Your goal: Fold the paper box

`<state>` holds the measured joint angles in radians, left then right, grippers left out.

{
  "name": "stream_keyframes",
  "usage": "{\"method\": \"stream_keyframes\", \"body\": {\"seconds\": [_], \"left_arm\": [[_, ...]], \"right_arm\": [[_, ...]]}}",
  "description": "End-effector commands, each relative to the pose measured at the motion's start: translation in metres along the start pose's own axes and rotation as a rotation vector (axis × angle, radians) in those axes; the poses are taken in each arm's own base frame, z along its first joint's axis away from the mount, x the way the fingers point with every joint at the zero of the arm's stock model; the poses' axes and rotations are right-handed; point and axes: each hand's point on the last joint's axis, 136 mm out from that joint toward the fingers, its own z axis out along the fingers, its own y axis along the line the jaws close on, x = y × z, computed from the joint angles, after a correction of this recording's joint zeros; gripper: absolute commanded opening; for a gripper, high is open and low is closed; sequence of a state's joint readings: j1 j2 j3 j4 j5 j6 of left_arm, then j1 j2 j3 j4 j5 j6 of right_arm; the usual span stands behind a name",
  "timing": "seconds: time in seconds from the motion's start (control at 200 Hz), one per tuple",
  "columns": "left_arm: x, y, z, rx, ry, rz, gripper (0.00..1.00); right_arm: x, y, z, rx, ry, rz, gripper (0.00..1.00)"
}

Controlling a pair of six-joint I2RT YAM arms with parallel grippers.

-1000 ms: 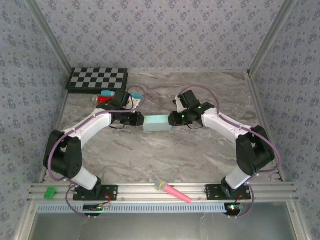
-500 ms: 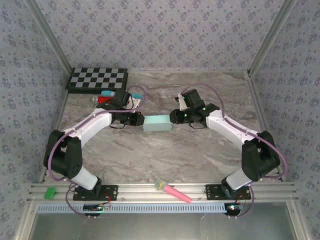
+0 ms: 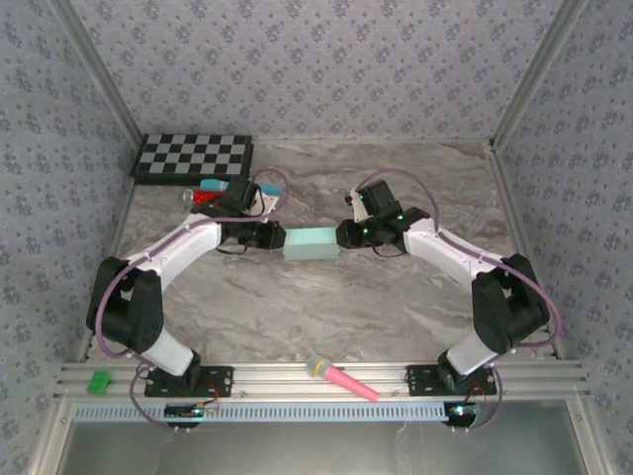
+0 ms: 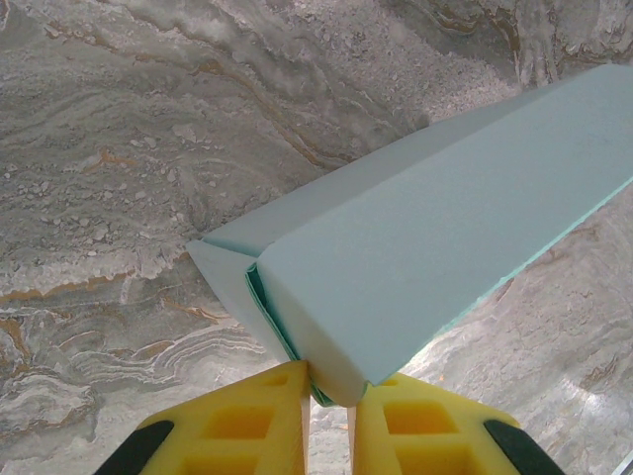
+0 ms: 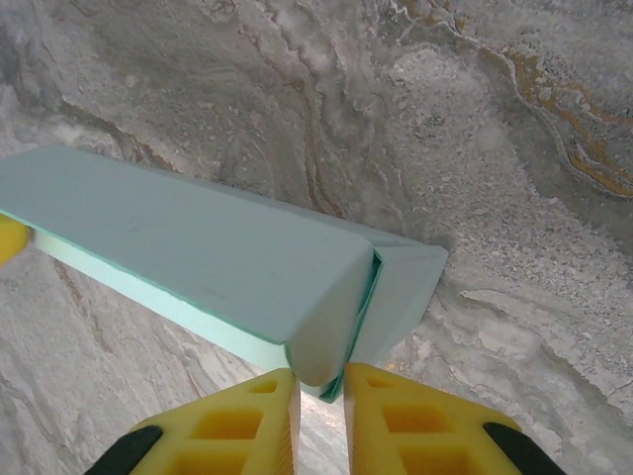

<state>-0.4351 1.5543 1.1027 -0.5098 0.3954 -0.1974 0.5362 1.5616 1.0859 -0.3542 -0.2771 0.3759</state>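
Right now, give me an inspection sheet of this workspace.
Surface: grey marbled table.
Job's things: paper box, pale aqua, folded into a long box shape, spanning between both tools; layered end flaps show in the wrist views.
Clutter: checkerboard far left; red and teal item near it; pink toy microphone on the near rail; green block at the near-left corner.
Grippers: left tool pinches one end of the box; right tool pinches the other.
Cables: purple cables loop along both arms.
Surroundings: patterned walls.
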Motion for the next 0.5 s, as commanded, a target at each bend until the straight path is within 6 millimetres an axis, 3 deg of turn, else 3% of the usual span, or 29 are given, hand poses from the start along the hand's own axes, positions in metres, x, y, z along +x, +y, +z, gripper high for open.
{"method": "stream_keyframes", "body": {"seconds": [0.0, 0.26, 0.495], "left_arm": [[0.013, 0.001, 0.005, -0.015, 0.064, 0.003, 0.17], [0.014, 0.003, 0.005, -0.024, 0.068, 0.007, 0.17], [0.012, 0.004, 0.003, -0.037, 0.065, 0.016, 0.18]], "right_arm": [[0.009, -0.004, 0.005, -0.009, 0.026, 0.018, 0.17], [0.021, -0.012, 0.012, 0.009, 0.053, 0.035, 0.07], [0.025, -0.013, 0.011, 0.012, 0.061, 0.035, 0.08]]}}
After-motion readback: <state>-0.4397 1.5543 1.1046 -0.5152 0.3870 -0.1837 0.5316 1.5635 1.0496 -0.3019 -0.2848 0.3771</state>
